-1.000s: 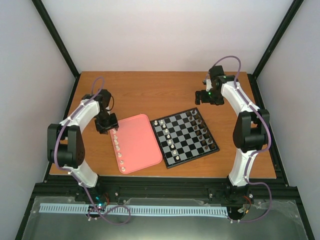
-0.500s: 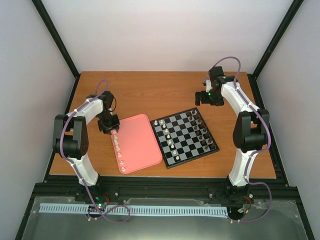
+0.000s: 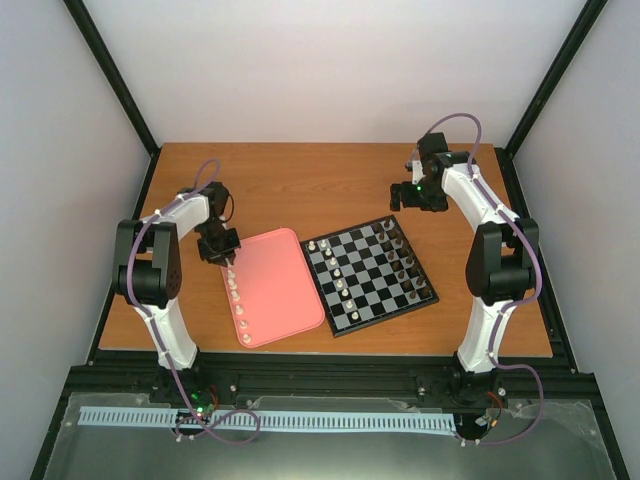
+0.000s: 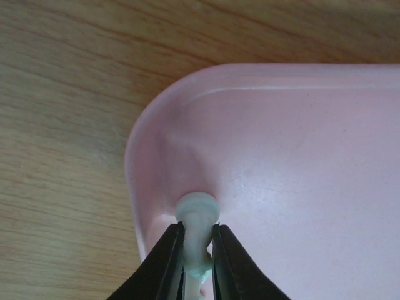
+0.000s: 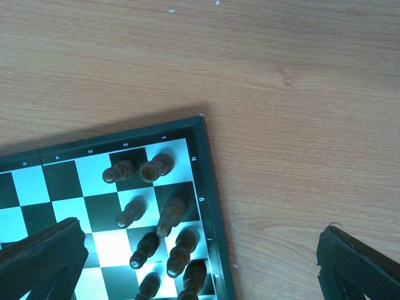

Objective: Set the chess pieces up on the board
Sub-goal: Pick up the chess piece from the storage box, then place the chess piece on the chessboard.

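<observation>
One pale chess piece point(image 4: 197, 220) is pinched between the two dark fingers point(image 4: 164, 265) of the left gripper point(image 4: 198, 232), right in the far left corner of the pink tray point(image 4: 300, 187). The fingers press on its stem from both sides, and its rounded end pokes out past their tips toward the tray's curved wall. Whether it touches the tray floor I cannot tell.

Seen from above, a row of pale pieces point(image 3: 239, 305) runs along the tray's left edge, from the gripper toward the near side. The tray lies on the wooden table point(image 3: 300, 190). Just to its right, turned a little askew, is the board point(image 3: 370, 275) — a line of pale pieces point(image 3: 340, 275) stands along its left side and dark brown pieces point(image 3: 405, 262) along its right.

The right gripper point(image 3: 420, 196) hangs near the board's far corner, holding nothing. Its wrist camera shows its fingers point(image 5: 44, 259) spread wide — one at each lower corner of the view, with the board's corner and a cluster of dark brown pieces between them.
</observation>
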Robot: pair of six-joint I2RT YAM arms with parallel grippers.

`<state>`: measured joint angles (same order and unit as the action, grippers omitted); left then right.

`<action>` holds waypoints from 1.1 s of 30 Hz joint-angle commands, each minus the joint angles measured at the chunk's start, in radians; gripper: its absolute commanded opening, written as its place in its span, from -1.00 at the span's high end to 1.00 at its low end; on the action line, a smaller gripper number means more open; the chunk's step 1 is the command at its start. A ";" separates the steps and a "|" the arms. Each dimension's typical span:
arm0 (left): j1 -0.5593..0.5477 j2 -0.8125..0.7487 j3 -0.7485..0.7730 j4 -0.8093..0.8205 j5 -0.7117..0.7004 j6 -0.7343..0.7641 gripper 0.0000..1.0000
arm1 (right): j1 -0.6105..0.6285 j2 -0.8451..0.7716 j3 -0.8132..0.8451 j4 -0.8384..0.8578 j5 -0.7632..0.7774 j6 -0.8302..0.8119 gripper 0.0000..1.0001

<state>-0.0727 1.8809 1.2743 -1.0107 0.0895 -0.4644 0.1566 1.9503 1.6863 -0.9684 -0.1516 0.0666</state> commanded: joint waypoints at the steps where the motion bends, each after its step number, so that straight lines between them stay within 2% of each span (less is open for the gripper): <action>1: 0.012 0.013 0.045 0.004 -0.012 0.023 0.80 | -0.009 0.008 0.023 -0.006 -0.006 -0.016 -1.00; 5: 0.013 -0.001 0.065 -0.023 0.005 0.034 0.98 | -0.010 0.011 0.027 -0.008 -0.006 -0.016 -1.00; 10: -0.026 -0.079 0.124 -0.112 0.015 0.044 0.98 | -0.009 0.012 0.022 -0.006 -0.004 -0.014 -1.00; 12: -0.072 -0.107 0.153 -0.150 0.021 0.040 0.99 | -0.010 0.012 0.020 -0.004 -0.002 -0.015 -1.00; 16: -0.251 -0.129 0.199 -0.195 0.067 -0.003 0.98 | -0.009 0.014 0.019 -0.001 0.000 -0.017 -1.00; 21: -0.493 -0.032 0.310 -0.213 0.100 -0.043 0.99 | -0.010 0.015 0.015 0.002 0.003 -0.020 -1.00; 24: -0.587 0.056 0.390 -0.222 0.088 -0.042 0.98 | -0.010 0.021 0.018 0.003 0.000 -0.020 -1.00; 27: -0.626 0.121 0.449 -0.224 0.069 -0.036 0.98 | -0.009 0.022 0.020 0.004 -0.002 -0.021 -1.00; 33: -0.630 0.188 0.503 -0.166 0.018 -0.034 0.96 | -0.011 0.023 0.020 0.005 -0.003 -0.024 -1.00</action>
<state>-0.7078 2.0445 1.7073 -1.1915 0.1520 -0.4831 0.1566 1.9629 1.6878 -0.9684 -0.1509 0.0589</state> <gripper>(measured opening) 0.089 1.000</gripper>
